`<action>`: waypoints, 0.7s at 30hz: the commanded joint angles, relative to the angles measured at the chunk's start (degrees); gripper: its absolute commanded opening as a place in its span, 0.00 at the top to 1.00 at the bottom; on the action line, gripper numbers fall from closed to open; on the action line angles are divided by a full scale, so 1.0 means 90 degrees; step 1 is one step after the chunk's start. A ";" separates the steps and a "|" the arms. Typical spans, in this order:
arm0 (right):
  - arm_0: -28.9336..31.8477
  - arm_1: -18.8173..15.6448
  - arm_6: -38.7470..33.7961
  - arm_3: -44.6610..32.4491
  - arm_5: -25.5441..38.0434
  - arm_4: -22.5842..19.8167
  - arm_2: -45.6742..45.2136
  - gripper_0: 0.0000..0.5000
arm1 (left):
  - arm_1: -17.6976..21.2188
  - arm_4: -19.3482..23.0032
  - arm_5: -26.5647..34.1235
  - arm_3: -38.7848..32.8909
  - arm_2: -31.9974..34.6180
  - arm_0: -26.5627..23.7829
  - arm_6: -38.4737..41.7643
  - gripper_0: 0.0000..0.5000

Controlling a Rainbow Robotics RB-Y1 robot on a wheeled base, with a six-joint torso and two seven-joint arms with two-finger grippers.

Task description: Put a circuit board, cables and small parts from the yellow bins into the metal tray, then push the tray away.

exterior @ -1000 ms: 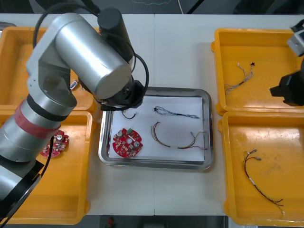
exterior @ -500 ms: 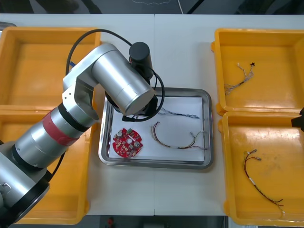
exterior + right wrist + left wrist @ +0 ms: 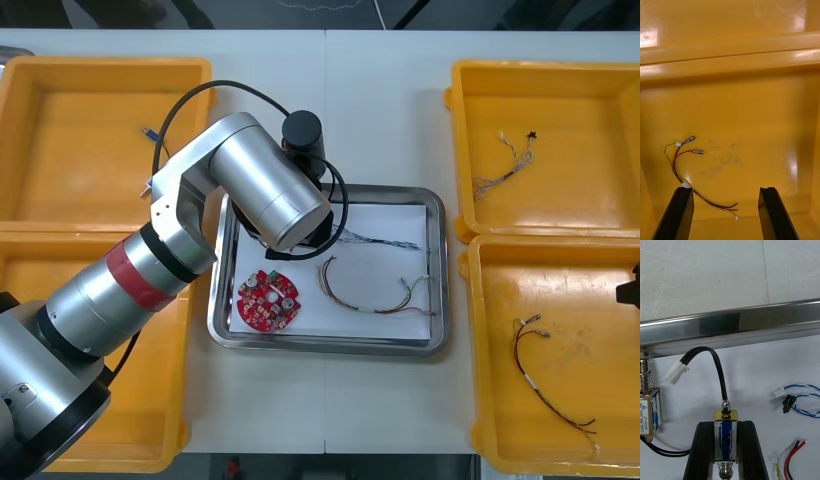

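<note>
My left gripper [image 3: 725,426] is shut on a small metal part [image 3: 725,437] with a blue label. The part's black cable [image 3: 717,369] ends in a white plug. It hangs low over the white floor of the metal tray [image 3: 432,215], near the far rim [image 3: 730,324]. I cannot tell whether it touches the floor. A second small metal part [image 3: 648,413] lies beside it. In the tray are a red circuit board [image 3: 267,299], a blue and white cable [image 3: 380,240] and a red and yellow cable [image 3: 375,292]. My right gripper [image 3: 725,213] is open over the near right bin [image 3: 590,270].
The left arm's silver links [image 3: 265,190] cover the tray's far left corner and parts of the left bins [image 3: 60,120]. A red and yellow cable [image 3: 679,161] lies in the near right bin ahead of my right fingers. The far right bin holds another cable [image 3: 508,165].
The left arm came down over the tray's far left part with the metal part. The right arm drew back toward the view's right edge.
</note>
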 commanded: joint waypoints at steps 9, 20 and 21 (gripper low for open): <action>0.0098 -0.0221 -0.0128 -0.0243 0.0017 -0.0151 -0.0202 0.00 | -0.0174 -0.0069 -0.0053 -0.0130 0.0009 -0.0122 0.0095 0.00; 0.0088 -0.0338 -0.0060 -0.0644 0.0017 -0.0220 0.0062 0.00 | -0.0038 0.0321 0.1500 -0.1488 0.1259 -0.0025 -0.0013 0.00; 0.0069 -0.0377 -0.0060 -0.0712 0.0017 -0.0239 0.0150 0.00 | -0.0008 0.0360 0.1666 -0.1703 0.1473 0.0054 -0.0061 0.00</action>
